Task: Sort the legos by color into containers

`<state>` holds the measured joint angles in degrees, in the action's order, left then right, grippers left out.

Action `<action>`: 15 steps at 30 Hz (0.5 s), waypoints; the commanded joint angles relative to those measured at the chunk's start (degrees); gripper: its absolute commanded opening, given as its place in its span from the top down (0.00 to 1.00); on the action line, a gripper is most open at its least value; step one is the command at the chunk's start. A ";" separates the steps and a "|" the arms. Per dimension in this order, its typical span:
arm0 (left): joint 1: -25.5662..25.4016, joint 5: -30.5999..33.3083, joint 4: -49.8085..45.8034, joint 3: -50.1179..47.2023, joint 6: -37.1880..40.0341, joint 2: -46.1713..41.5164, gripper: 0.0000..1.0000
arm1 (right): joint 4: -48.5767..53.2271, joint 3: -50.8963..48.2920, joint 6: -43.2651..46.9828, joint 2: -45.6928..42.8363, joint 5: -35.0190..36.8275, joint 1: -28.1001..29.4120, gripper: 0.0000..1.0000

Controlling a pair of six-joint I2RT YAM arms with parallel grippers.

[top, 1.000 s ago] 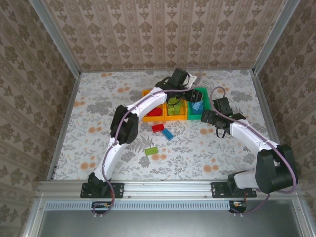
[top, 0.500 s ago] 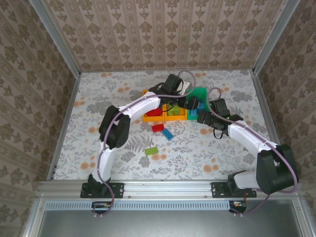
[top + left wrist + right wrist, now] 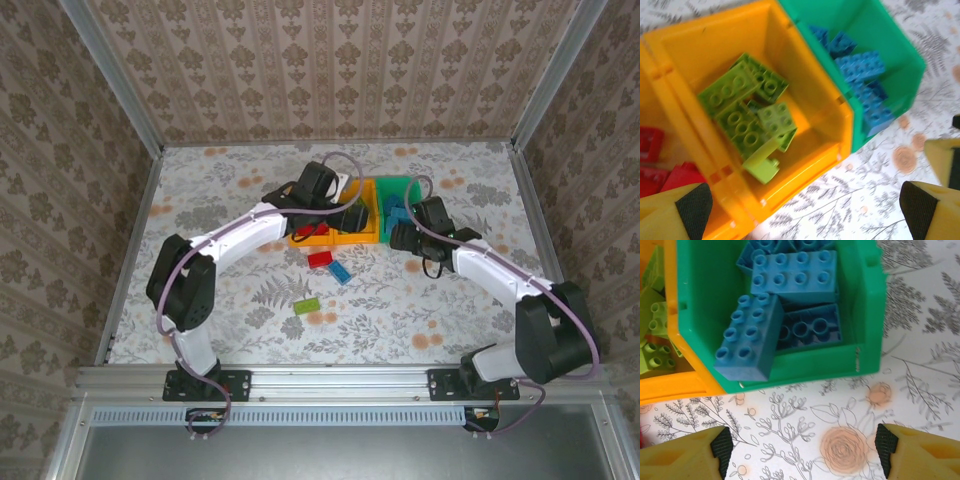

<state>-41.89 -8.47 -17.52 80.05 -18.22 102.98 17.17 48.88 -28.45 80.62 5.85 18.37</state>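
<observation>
The sorting is almost finished, I judge. The left gripper (image 3: 805, 206) is spread wide with nothing between its fingers. Ahead of it and to its left, the first orange bin (image 3: 646, 95) holds red legos (image 3: 655, 167). Directly ahead, the middle orange bin (image 3: 805, 70) holds the lime legos (image 3: 742, 112). To its right, the green bin (image 3: 700, 305) contains the blue legos (image 3: 795, 275). The right gripper (image 3: 805, 444) hangs at this bin's near wall, also wide open and empty. Three pieces are left on the table (image 3: 200, 230), behind both grippers toward the arm bases: a lime brick (image 3: 307, 305), a red brick (image 3: 320, 259) and a blue brick (image 3: 341, 272) just beside the red one. Each needs its matching bin.
</observation>
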 commanded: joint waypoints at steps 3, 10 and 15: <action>0.58 6.33 -5.40 -3.77 -0.32 -5.07 0.00 | 1.09 3.19 2.06 2.86 0.53 5.08 0.24; 1.76 6.69 -4.38 -12.82 -1.47 -10.78 0.00 | 3.72 6.99 3.34 7.40 5.76 4.57 0.29; 2.42 7.18 -4.12 -15.93 -1.98 -12.83 0.00 | 5.07 11.31 3.55 11.60 6.19 3.70 0.31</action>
<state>-40.01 -2.52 -21.23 65.36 -18.90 92.20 19.75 57.17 -25.87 90.17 9.74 22.41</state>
